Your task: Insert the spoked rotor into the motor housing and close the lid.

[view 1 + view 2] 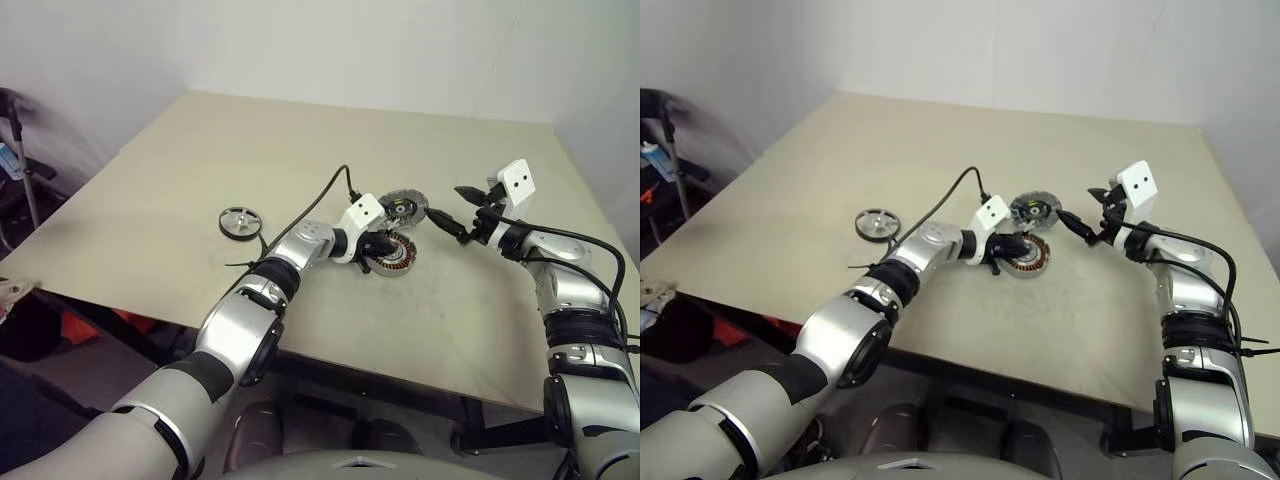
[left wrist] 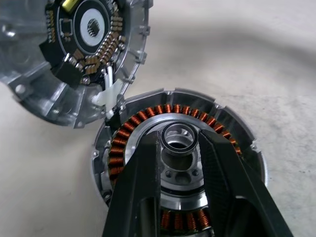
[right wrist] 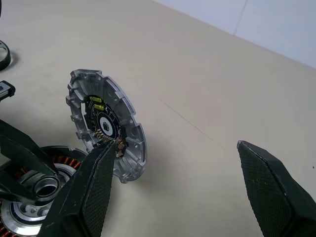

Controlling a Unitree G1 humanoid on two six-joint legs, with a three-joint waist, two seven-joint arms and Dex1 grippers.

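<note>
the head's two eyes look forward and down over the whole surface (image 1: 300, 150); each wrist camera looks from close along its tool, both sharing the motor housing (image 2: 232, 128) and lid (image 3: 106, 123).

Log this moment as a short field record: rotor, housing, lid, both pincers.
spoked rotor: lying flat on the table, off to the robot's left of the housing, untouched
motor housing: on the table, copper windings exposed, no rotor inside
lid: tilted up on edge at the housing's rim, black centre facing the housing
left pincer: fingers straddling the housing's silver central hub
right pincer: open, empty, beside the lid
task state: rotor not inserted, lid not closed
</note>
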